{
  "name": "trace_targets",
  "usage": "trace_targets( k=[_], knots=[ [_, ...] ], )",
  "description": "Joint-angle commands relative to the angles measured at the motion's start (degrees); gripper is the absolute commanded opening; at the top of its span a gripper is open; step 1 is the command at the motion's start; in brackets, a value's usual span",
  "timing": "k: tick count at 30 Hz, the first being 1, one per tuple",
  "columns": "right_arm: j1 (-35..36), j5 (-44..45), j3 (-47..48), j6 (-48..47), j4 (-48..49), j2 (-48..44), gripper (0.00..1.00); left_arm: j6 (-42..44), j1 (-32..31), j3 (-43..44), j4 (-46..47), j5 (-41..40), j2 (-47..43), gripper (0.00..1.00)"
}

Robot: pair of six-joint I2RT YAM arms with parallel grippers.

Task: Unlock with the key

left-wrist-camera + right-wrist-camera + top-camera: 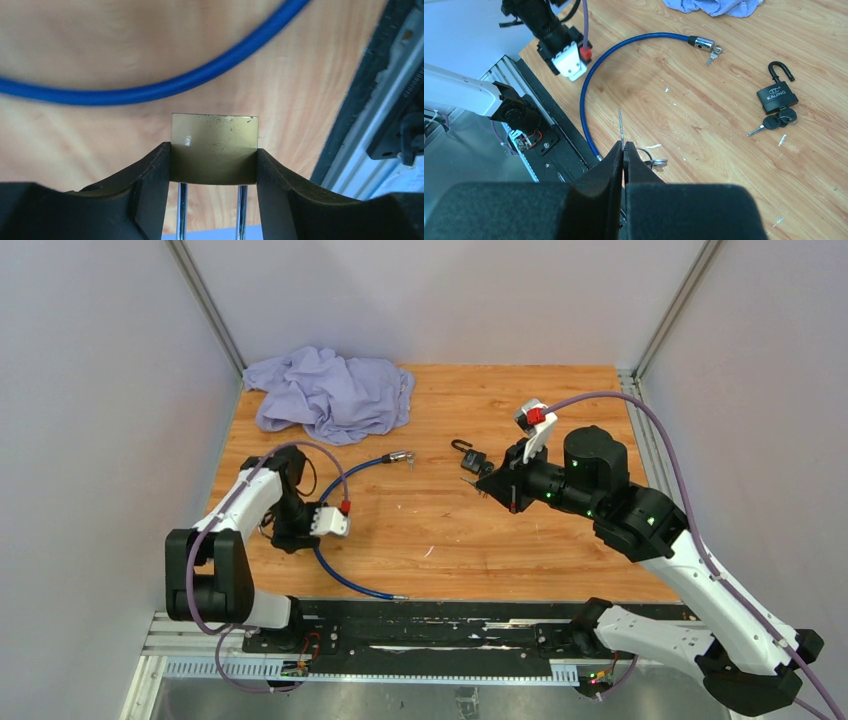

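Nearest the arm bases, at about 8 o'clock on the desk (500, 540), the left gripper (214, 154) has its jaws clamped on the two sides of a brass padlock (215, 132). The padlock's body pokes out past the fingertips, and the two shackle legs run back between the fingers. A blue cable lock (150, 93) lies on the wood just beyond it, curving from the desk's near edge up toward 12 o'clock. Its metal end piece (703, 44) has a key beside it.

Nearer the middle of the desk, a little toward 3 o'clock, the right gripper (624, 152) is held above the wood. Its jaws are pinched together on a key (621, 125), whose thin blade sticks straight out past the tips. A key ring (651, 161) shows just beside those tips. The key and the brass padlock are well apart, one in each gripper.

Just past the right gripper, toward 11 o'clock from it, a black padlock (777, 97) lies flat with its shackle swung open. A small bunch of keys (774, 121) touches its base.

Farthest off, at 11 o'clock by the back wall, is a crumpled lilac cloth (330, 392).
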Motion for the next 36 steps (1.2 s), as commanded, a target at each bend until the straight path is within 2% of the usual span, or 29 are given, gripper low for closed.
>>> trace_targets(
  k=[1,7,13,17,21,23,25,29,34,36],
  knots=[
    [0.6,0.6,0.5,0.4,-0.4,0.0,0.01,7.4,0.2,-6.9,1.6,-4.6,-2.6,0.00],
    [0.5,1.0,1.0,0.4,-0.6,0.3,0.01,-2.0,-2.9,-8.5,5.3,-0.2,-0.6,0.00],
    [0.1,2.0,1.5,0.2,-1.0,0.0,0.01,-14.5,-12.7,-8.7,13.1,6.5,0.6,0.00],
    [-0.4,3.5,1.4,-0.1,-1.7,-0.8,0.01,-25.2,-20.6,-5.4,17.1,9.3,4.5,0.00],
    [-0.6,4.7,1.2,-0.1,-2.3,-1.3,0.01,-34.3,-25.5,-0.3,18.5,12.0,9.3,0.00],
    [-0.9,5.4,1.4,-0.2,-3.0,-1.5,0.01,-39.1,-26.5,3.0,18.0,13.9,11.2,0.00],
    [-1.1,5.7,1.6,-0.3,-3.4,-1.7,0.01,-40.6,-26.5,6.3,15.3,16.8,12.2,0.00],
    [-1.4,5.7,2.4,-0.7,-4.2,-1.4,0.01,-41.8,-26.4,9.1,10.6,17.2,11.8,0.00],
    [-1.7,6.0,2.5,-0.8,-4.4,-1.8,0.01,-43.7,-26.4,11.2,8.8,19.3,8.7,0.00],
    [-1.8,6.4,2.4,-0.6,-4.4,-2.1,0.01,-45.5,-26.4,11.9,11.6,18.5,9.0,0.00]
  ],
)
